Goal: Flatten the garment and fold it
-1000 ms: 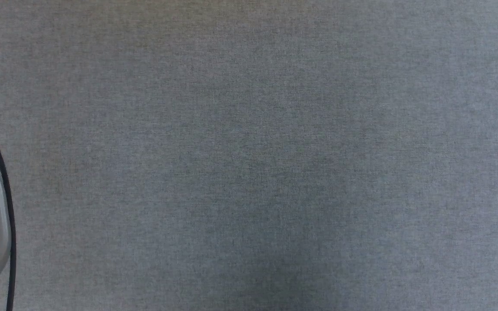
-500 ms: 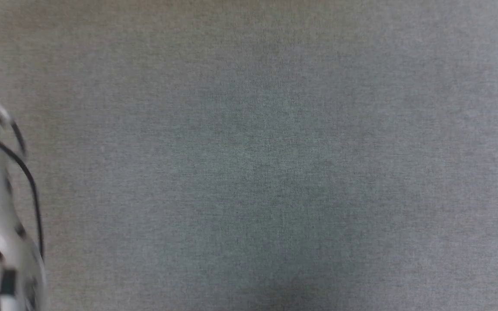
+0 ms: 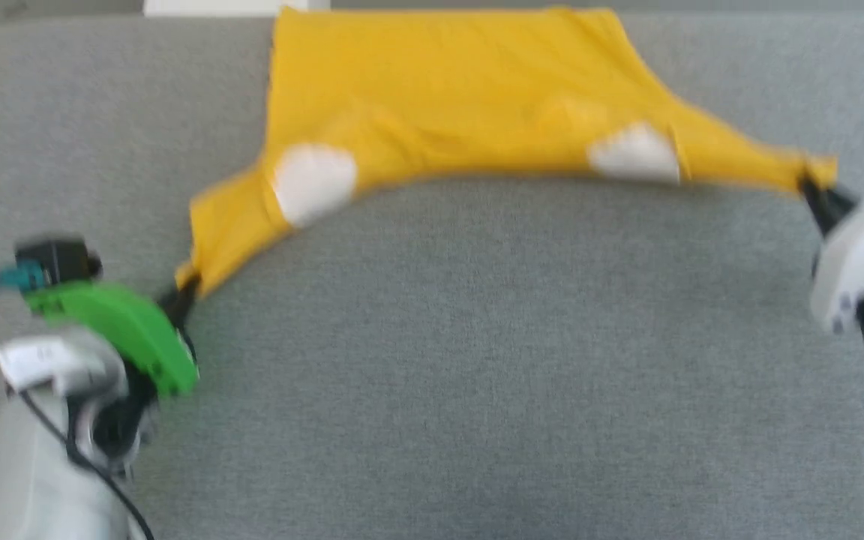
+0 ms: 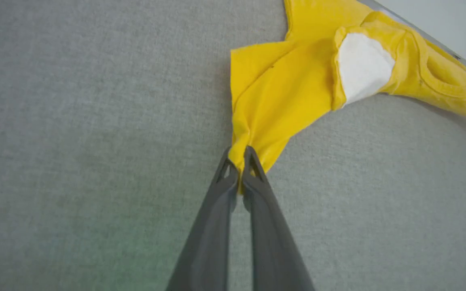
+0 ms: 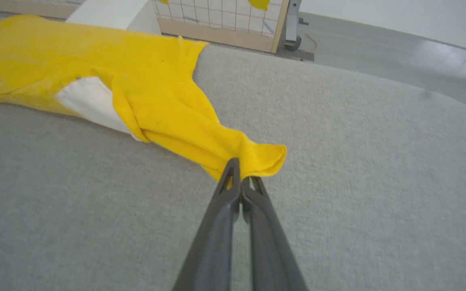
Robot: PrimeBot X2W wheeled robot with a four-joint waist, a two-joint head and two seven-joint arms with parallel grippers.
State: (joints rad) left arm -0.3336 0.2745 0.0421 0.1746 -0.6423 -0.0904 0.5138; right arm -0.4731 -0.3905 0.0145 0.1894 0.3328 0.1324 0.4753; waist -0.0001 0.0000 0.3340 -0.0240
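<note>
Two closed pinches: left gripper (image 4: 240, 158) and right gripper (image 5: 241, 174) each hold a garment (image 3: 447, 90) corner (head view blurred).

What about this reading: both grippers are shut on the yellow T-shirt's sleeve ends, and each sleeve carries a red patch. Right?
The patches are white, not red: the left wrist view shows one, the right wrist view the other. The rest holds: the left gripper and right gripper are shut on the T-shirt at its sleeve ends.

The garment (image 3: 439, 90), left claw (image 3: 186, 289) and right claw (image 3: 811, 189) look blurred.
</note>
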